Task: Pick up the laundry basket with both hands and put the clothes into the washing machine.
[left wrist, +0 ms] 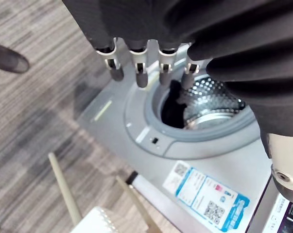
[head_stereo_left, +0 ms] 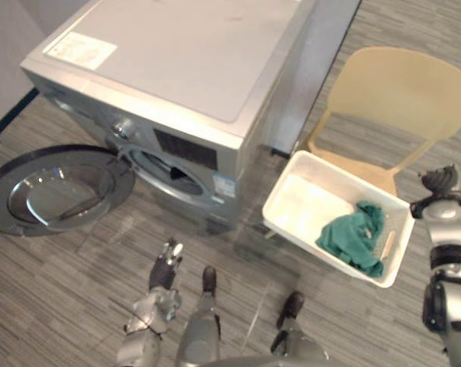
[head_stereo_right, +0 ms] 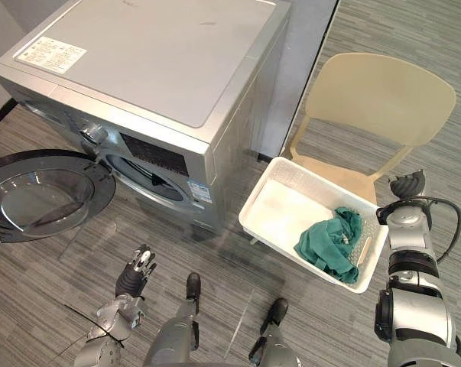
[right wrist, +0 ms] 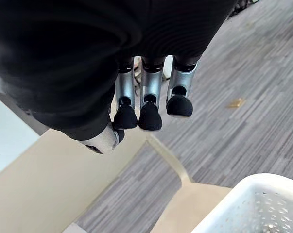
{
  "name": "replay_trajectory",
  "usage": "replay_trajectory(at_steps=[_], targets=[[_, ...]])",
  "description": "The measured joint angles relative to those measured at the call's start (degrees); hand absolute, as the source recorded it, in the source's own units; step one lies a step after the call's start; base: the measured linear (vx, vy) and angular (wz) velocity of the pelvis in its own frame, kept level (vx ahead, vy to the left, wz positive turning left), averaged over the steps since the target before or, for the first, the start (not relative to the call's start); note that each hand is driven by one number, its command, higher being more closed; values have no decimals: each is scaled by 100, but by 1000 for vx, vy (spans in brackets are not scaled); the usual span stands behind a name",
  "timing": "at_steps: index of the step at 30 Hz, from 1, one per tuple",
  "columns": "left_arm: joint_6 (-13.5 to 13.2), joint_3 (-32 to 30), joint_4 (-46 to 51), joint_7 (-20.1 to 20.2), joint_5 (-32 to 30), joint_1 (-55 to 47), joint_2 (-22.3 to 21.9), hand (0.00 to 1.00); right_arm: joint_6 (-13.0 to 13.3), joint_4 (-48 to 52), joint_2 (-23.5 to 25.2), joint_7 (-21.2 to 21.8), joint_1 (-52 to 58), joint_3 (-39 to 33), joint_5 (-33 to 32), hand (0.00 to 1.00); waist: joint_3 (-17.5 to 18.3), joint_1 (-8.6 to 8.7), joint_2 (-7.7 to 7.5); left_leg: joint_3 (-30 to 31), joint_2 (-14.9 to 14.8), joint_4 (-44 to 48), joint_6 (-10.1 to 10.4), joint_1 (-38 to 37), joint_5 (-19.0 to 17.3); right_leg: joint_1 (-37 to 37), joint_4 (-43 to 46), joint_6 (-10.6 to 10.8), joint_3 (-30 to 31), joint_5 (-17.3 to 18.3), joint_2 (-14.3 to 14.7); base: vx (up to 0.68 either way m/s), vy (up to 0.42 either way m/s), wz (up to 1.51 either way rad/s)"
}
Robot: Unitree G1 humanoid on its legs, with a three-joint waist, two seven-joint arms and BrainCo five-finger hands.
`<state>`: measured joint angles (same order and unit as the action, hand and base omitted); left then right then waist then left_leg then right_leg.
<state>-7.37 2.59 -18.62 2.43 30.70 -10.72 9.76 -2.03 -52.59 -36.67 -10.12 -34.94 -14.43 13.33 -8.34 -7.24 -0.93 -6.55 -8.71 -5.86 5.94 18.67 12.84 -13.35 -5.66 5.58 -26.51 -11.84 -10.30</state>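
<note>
Laundry basket (head_stereo_right: 280, 210), white and perforated, sits tilted on the seat of a pale chair (head_stereo_right: 375, 95), below and to the side of the right hand's fingers (right wrist: 151, 114), apart from them. A heap of green clothes (head_stereo_right: 329, 243) lies in the basket end nearer that hand. The right hand (head_stereo_right: 406, 186) hangs just beside the basket's far corner; its fingers are loosely bent, side by side, with the thumb tucked close, and they grasp nothing and touch nothing. Past their dark tips show the chair's back and striped floor (right wrist: 243, 73).

The left hand (head_stereo_right: 136, 273) hangs low over the floor in front of the washing machine (head_stereo_right: 154, 69). Its fingers (left wrist: 141, 73) are nearly straight and slightly spread, empty, pointing toward the open drum (left wrist: 209, 99). The round door (head_stereo_right: 31, 195) is swung wide open, well off to the fingers' left
</note>
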Motion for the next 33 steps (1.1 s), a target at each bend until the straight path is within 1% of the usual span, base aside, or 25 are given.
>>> replay_trajectory(at_steps=[1, 2, 3, 5, 6, 7, 8, 9, 11, 12, 15, 18, 20, 22, 24, 25, 26, 27, 29, 31, 32, 33], targets=[[8, -2, 0, 1, 0, 1, 2, 0, 82, 10, 26, 185, 193, 174, -48, 0, -1, -4, -21, 6, 3, 2, 2, 20, 0, -12, 1, -25, -5, 29, 27, -19, -47, 3], [23, -2, 0, 4, -2, 0, 0, 0, 104, 12, 116, 381, 425, 336, -48, 0, 9, -15, -46, 37, -15, 5, 3, 70, 0, -43, 1, -28, -23, 42, 50, -19, -47, 4], [37, -2, 0, 5, -2, 0, 0, 0, 104, 13, 204, 482, 546, 374, -48, 0, 8, -22, -62, 55, -23, 10, 3, 96, 0, -67, 1, -28, -25, 45, 61, -10, -43, 4], [98, -27, 1, 17, -55, -10, 0, 0, 97, 11, 651, 806, 1022, 464, -125, 0, -18, -29, -120, 104, -27, 33, 3, 189, 0, -146, 2, -28, -29, 48, 78, -1, -42, 1], [100, -63, 2, 25, -60, -22, -1, 0, 93, 11, 784, 869, 1138, 524, -161, 0, -29, -25, -139, 106, -27, 34, 3, 200, 0, -158, 2, -27, -28, 49, 79, 0, 0, 0], [136, -150, 2, 48, -136, -44, 2, 0, 82, 12, 1054, 1024, 1366, 592, -173, 0, -46, -15, -180, 114, -26, 36, 3, 228, 0, -184, 3, -21, -28, 56, 80, 0, 0, 0], [159, -201, 2, 60, -178, -52, 1, 0, 75, 13, 1167, 1075, 1474, 652, -174, 0, -47, -9, -201, 124, -24, 37, 4, 250, 1, -202, 3, -18, -32, 59, 81, 0, 0, 0], [206, -355, 3, 96, -248, -50, 12, 0, 57, 23, 1456, 1240, 1732, 830, -179, 0, -101, -1, -297, 145, -23, 38, 9, 267, 2, -209, 3, -6, -39, 68, 86, 0, 0, 0], [208, -445, 6, 109, -298, -47, 28, 0, 56, 77, 1635, 1313, 1869, 896, -184, 0, -145, -2, -375, 155, -26, 39, 23, 269, -6, -209, 3, -1, -40, 77, 93, 0, 0, 0], [214, -533, 7, 107, -373, -48, 68, 0, 62, 253, 1745, 1385, 1986, 979, -191, 0, -205, 6, -484, 157, -30, 40, 31, 277, -13, -220, 3, -17, -38, 98, 98, 0, 0, 0], [216, -573, 54, 103, -448, -39, 176, 0, 71, 230, 1825, 1428, 2030, 1160, -192, 0, -310, -3, -680, 167, -37, 38, 33, 350, -19, -287, 4, -15, -45, 104, 98, 0, 0, 0], [216, -652, 119, 94, -451, -14, 173, 0, 80, 196, 1835, 1429, 1996, 1258, -192, 0, -471, -16, -730, 199, -23, 38, 36, 398, -17, -305, 4, -13, -83, 105, 87, 1, 6, 8], [213, -716, 131, 59, -444, 37, 173, 0, 112, -82, 1833, 1428, 1869, 1274, -192, 0, -557, -26, -708, 266, -9, 38, 39, 465, -12, -321, 5, -12, -161, 115, 78, 3, 7, 13], [201, -751, 167, -21, -387, 121, 174, 0, 131, -495, 1813, 1415, 1622, 1269, -168, 0, -682, -101, -697, 290, -9, 38, 49, 519, -5, -404, 83, -17, -171, 137, 63, 6, 7, 6], [184, -751, 290, -25, -291, 123, 162, 0, 110, -855, 1735, 1408, 1355, 1212, -146, 0, -799, -125, -664, 324, 15, 39, 51, 567, 1, -434, 100, -14, -193, 139, 44, 15, 11, 6], [182, -751, 322, -25, -212, 124, 153, 0, 84, -1063, 1605, 1403, 1174, 1165, -131, 0, -874, -124, -640, 331, 44, 39, 51, 569, 3, -439, 119, -16, -197, 129, 16, 26, 23, 6], [180, -752, 365, -24, -197, 122, 139, 0, 76, -1261, 1413, 1407, 1026, 942, -82, 0, -931, -134, -607, 333, 78, 40, 39, 570, 11, -445, 137, 1, -195, 118, -19, 29, 27, 6], [180, -753, 378, -24, -194, 120, 133, 0, 67, -1371, 1304, 1403, 951, 820, -53, 0, -942, -143, -592, 337, 93, 40, 25, 578, 21, -450, 142, 7, -198, 118, -36, 47, 31, 5], [178, -775, 495, -9, -152, 64, 110, 0, 14, -1633, 871, 1380, 723, 363, 58, 0, -953, -160, -580, 346, 135, 41, 17, 600, 25, -465, 143, 17, -210, 118, -73, 45, 19, 5], [178, -772, 524, 5, -100, 60, 95, 0, -77, -1693, 692, 1380, 597, 246, 97, 0, -956, -182, -576, 346, 143, 41, 8, 600, 32, -465, 144, 21, -215, 121, -80, 39, 2, 2], [179, -768, 523, 6, -98, 58, 92, 0, -83, -1715, 635, 1378, 545, 172, 96, 0, -963, -182, -566, 346, 144, 41, 8, 600, 32, -465, 144, 21, -219, 121, -81, 53, -1, 1], [184, -713, 539, 34, -96, 59, 89, 0, -108, -1832, 376, 1400, 335, 68, 166, 0, -996, -167, -517, 346, 149, 41, 7, 601, 32, -465, 146, 21, -221, 121, -86, 37, -1, 0]])
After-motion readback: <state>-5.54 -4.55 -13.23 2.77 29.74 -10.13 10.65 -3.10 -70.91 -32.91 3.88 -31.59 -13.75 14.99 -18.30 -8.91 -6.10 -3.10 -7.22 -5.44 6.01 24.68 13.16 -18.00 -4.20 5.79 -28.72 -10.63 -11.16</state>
